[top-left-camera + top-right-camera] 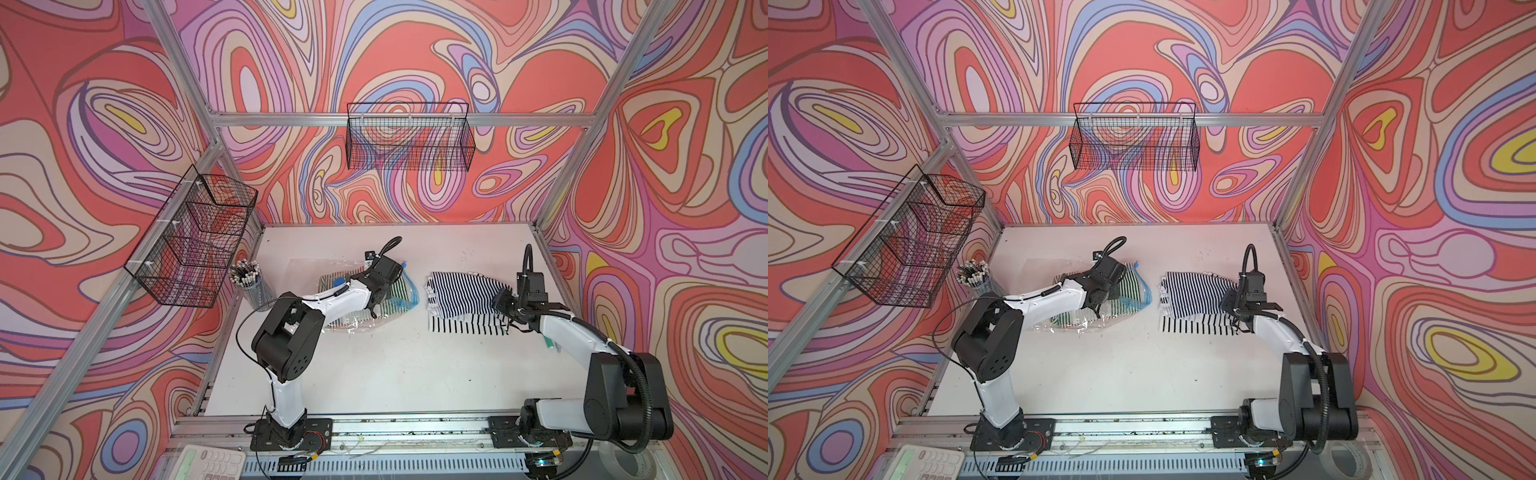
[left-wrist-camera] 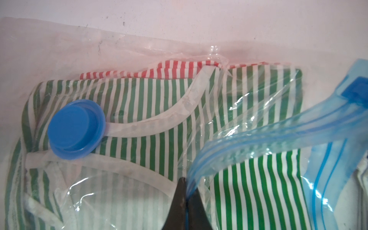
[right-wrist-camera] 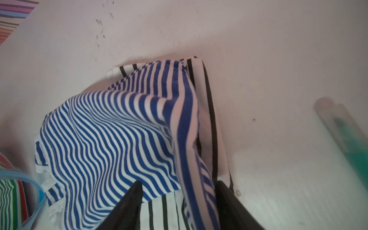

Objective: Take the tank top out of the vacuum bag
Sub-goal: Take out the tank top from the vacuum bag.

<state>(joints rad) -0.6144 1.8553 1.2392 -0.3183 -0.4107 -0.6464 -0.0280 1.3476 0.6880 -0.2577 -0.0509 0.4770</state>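
- Your left hand (image 2: 186, 179) is clenched on the blue zip strip (image 2: 278, 127) of the vacuum bag (image 1: 307, 270) and holds the upper lip of the mouth up off the surface (image 1: 395, 374).
- Your right hand (image 3: 178, 182) is released. Its jaws stand apart, and the blue-striped top (image 3: 111, 135) lies loose between them, on top of a black-striped top (image 1: 465, 326).
- The tank top left to take is the green-striped one (image 2: 149, 95). It lies flat inside the bag, left of centre, with a red-striped one (image 2: 179, 67) along its far edge.
- The bag's mouth is at its right end and faces the pile of tops already out. From your right hand, the opening lies straight to the left, across the pile and a narrow bare strip.
- The green top runs left to right. Its neckline is by the round valve cap (image 2: 75, 131) and its plain end is by the mouth.
- Your right arm is the free one, so I judge it should reach left into the lifted mouth and take that plain end.
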